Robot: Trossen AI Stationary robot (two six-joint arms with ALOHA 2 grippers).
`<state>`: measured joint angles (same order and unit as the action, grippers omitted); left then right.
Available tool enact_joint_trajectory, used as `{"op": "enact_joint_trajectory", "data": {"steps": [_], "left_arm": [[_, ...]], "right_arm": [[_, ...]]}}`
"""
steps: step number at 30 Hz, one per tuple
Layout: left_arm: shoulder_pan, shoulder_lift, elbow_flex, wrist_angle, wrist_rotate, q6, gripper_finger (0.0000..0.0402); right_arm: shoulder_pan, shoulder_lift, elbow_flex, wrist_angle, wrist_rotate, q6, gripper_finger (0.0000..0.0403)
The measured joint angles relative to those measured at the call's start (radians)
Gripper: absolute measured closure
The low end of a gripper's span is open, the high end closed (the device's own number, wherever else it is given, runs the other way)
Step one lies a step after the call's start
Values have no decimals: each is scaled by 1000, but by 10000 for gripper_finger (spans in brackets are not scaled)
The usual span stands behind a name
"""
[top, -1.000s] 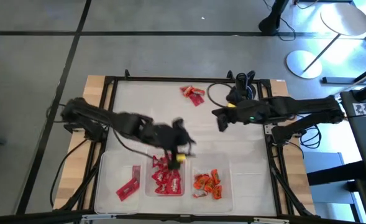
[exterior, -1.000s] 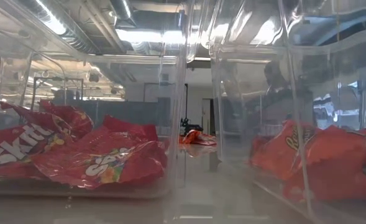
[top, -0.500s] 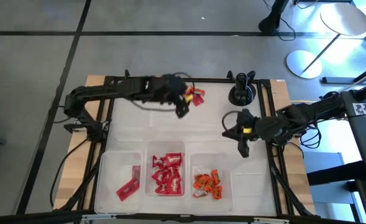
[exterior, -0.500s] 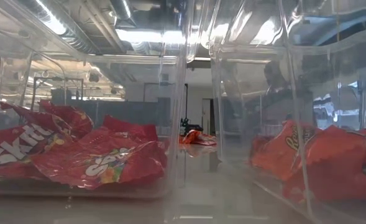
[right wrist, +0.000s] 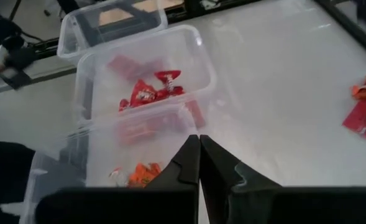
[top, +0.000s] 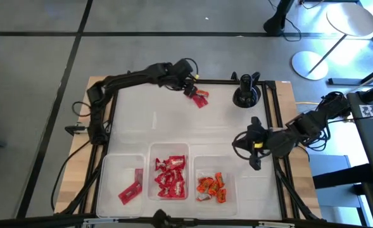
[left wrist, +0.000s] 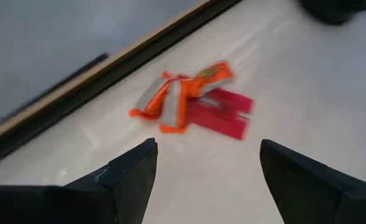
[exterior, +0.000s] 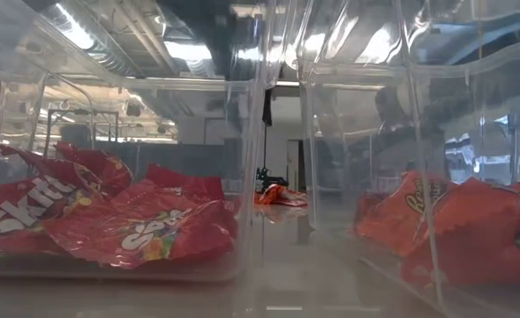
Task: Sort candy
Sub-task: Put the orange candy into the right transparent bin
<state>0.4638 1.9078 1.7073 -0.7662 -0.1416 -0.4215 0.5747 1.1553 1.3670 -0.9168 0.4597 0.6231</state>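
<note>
- The middle of the tabletop is bare, a wide lane between the far candy and the bins.
- The left gripper hangs at the far edge with its jaws spread, close beside that candy.
- A black mount stands near the far right corner.
- The right gripper, jaws together, sits at the right edge beside the orange-filled bin.
- Three bins line the near edge, open-topped.
</note>
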Motion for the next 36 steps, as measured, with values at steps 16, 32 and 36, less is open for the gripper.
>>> {"op": "enact_joint_trajectory", "data": {"steps": [16,32,36], "left_arm": [[64,201,0,177,31,-25,128],[67,340,0,240,25,14,128],[65,346,0,259,9,58,133]], "right_arm": [[3,0,0,-5,39,22,396],[3,0,0,-7,73,30,396],[3,0,0,-7,72,46,396]]}}
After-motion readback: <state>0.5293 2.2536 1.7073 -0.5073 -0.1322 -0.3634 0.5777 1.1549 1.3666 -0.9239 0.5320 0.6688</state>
